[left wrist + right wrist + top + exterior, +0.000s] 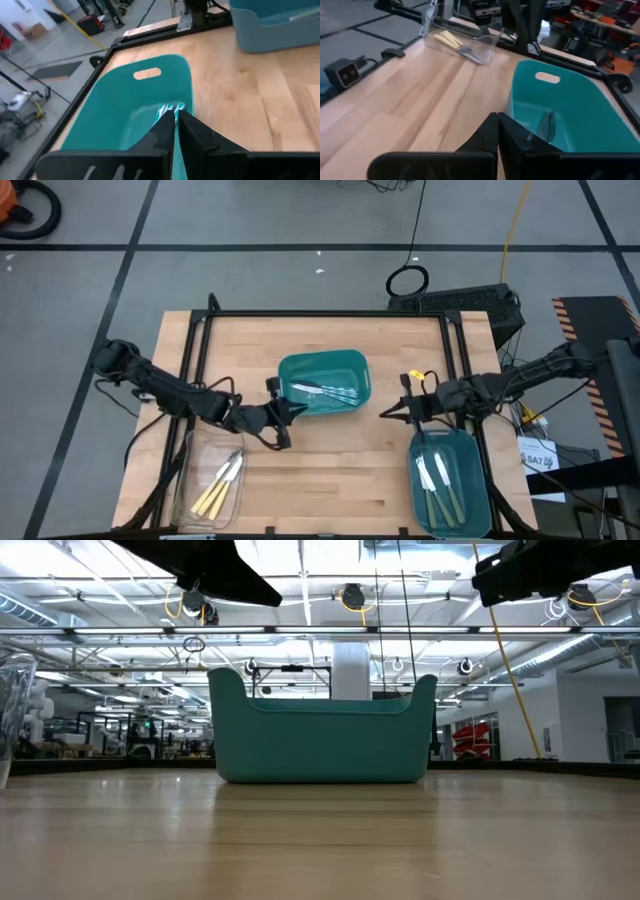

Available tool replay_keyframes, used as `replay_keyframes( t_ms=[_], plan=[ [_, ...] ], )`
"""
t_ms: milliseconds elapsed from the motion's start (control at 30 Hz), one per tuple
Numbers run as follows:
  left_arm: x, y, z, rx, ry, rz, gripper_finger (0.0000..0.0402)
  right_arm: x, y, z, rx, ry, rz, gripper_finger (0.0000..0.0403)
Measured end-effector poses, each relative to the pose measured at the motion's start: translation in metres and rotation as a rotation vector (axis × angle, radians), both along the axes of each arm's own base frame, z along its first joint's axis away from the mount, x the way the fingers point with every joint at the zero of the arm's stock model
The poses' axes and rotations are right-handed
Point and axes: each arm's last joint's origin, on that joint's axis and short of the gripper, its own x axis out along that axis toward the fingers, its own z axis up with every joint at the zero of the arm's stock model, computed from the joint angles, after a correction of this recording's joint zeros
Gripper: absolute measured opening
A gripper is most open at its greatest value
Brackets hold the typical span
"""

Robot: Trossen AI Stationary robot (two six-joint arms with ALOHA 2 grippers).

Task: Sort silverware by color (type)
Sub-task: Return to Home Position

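The left gripper (pixel 290 412) hangs just beside the green bin (pixel 322 383), at its near-left corner, its fingers (pixel 196 134) pressed together with nothing between them. The right gripper (pixel 398 411) hovers off the green bin's right side, its fingers likewise closed and empty. In the low view both arms are cut off at the upper edge, so only dark bulk shows there. The silverware (pixel 326 391) with teal-and-white handles lies in the green bin as a thin crossed bundle. The left wrist view shows only a pale glint of it behind the fingers, and the low view hides it behind the bin's wall. The green-handled pieces (pixel 440 486) lie in the blue bin (pixel 470 442), to the right of the green bin and nearer the table's front edge. That bin's lower end is just inside the bottom edge of the high view. The yellow-handled pieces (pixel 218 482) lie in the clear bin (pixel 190 442), to the green bin's left and also toward the front. Its walls are hard to trace against the wooden table (pixel 330 470). The number of pieces in each bin cannot be settled.
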Motion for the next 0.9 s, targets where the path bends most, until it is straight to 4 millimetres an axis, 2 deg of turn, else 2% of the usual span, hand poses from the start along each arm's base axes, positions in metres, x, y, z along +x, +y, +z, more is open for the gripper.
replay_keyframes(
  t_ms=[167, 400, 667, 900],
  plan=[
    [0.002, 0.012, -0.008, -0.073, 0.018, -0.065, 0.003, 0.002, -0.006, -0.001, -0.021, 0.003, -0.002, 0.0],
    [-0.006, 0.03, -0.032, -0.14, -0.123, -0.14, 0.003, 0.009, -0.01, -0.004, 0.005, -0.032, 0.069, 0.0],
    [-0.012, 0.044, -0.045, -0.155, -0.142, -0.169, 0.003, 0.011, -0.02, -0.034, 0.08, -0.157, 0.094, 0.0],
    [-0.015, 0.054, -0.049, -0.181, -0.162, -0.216, 0.003, 0.01, -0.025, -0.051, 0.12, -0.125, 0.054, 0.0]
  ],
)
